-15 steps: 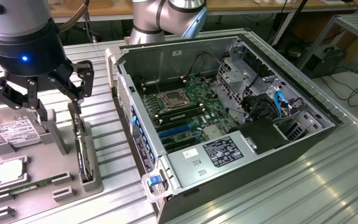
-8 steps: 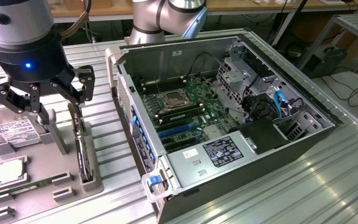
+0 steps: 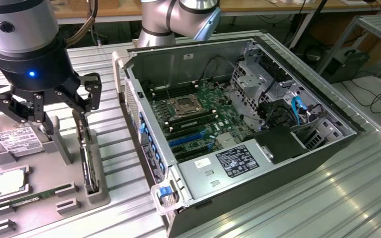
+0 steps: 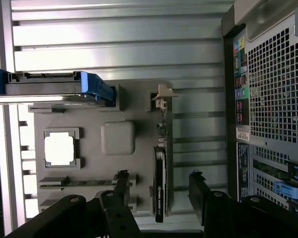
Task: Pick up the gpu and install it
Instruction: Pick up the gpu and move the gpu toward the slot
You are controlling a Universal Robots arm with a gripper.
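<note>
The gpu (image 3: 87, 154) is a thin black card standing on edge in a slot of the grey holder tray (image 3: 45, 218), at the exterior view's left. In the wrist view the gpu (image 4: 160, 186) shows edge-on, with its silvery bracket end (image 4: 162, 97) at the far end. My gripper (image 3: 61, 113) hangs just above the card, open. In the wrist view the gripper (image 4: 160, 191) has one finger on each side of the card's edge and touches nothing. The open computer case (image 3: 289, 163) lies on its side beside the tray, with blue slots (image 3: 189, 140) on its motherboard.
On the tray lie a silver hard drive with a white label (image 3: 15, 140), a square processor (image 3: 10, 181) and a narrow green memory stick (image 3: 33, 198). The case's perforated rear panel (image 4: 275, 94) stands close beside the tray. Ribbed metal tabletop (image 3: 349, 198) surrounds everything.
</note>
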